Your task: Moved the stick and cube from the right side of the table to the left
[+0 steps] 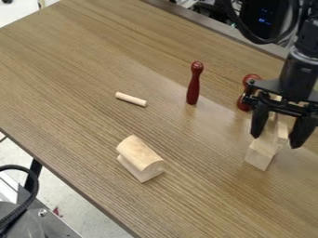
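At the right of the camera view, the black gripper (276, 138) hangs open over pale wooden blocks (261, 155). Its two fingers stand apart on either side of the upper part of these blocks; whether they touch the wood is unclear. The nearest block has a square end face, and further wooden pieces behind it are partly hidden by the gripper. A short, pale round stick (131, 99) lies on the table left of centre, well away from the gripper.
On the wooden table (81, 60), a red pin (194, 83) stands at upper centre. Another red piece (243, 103) is just left of the gripper, partly covered by it. A rounded wooden block on a pale base (140, 157) sits at lower left, towards the table's front edge.
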Action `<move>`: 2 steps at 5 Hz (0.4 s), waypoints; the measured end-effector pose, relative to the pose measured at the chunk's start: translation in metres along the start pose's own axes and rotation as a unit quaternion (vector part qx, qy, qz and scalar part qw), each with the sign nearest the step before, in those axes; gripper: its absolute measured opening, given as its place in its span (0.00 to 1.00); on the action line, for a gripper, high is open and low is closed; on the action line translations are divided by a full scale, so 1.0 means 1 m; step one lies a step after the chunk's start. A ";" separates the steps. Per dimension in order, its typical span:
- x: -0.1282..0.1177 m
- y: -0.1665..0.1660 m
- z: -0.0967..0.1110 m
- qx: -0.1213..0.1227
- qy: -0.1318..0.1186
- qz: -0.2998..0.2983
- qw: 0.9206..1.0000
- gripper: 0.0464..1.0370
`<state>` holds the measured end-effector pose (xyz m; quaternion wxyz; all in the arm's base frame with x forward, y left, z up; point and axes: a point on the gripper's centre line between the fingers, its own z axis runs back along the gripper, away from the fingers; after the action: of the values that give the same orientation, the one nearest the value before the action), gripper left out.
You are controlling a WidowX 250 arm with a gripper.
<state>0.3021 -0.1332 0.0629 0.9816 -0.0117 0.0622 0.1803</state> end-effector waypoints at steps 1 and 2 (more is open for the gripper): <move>-0.004 0.016 0.002 0.004 0.002 0.022 1.000 0.68; -0.001 0.045 0.008 -0.002 -0.001 0.067 0.998 0.68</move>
<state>0.2861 -0.0915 0.0707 0.9672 -0.0096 0.0619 0.2460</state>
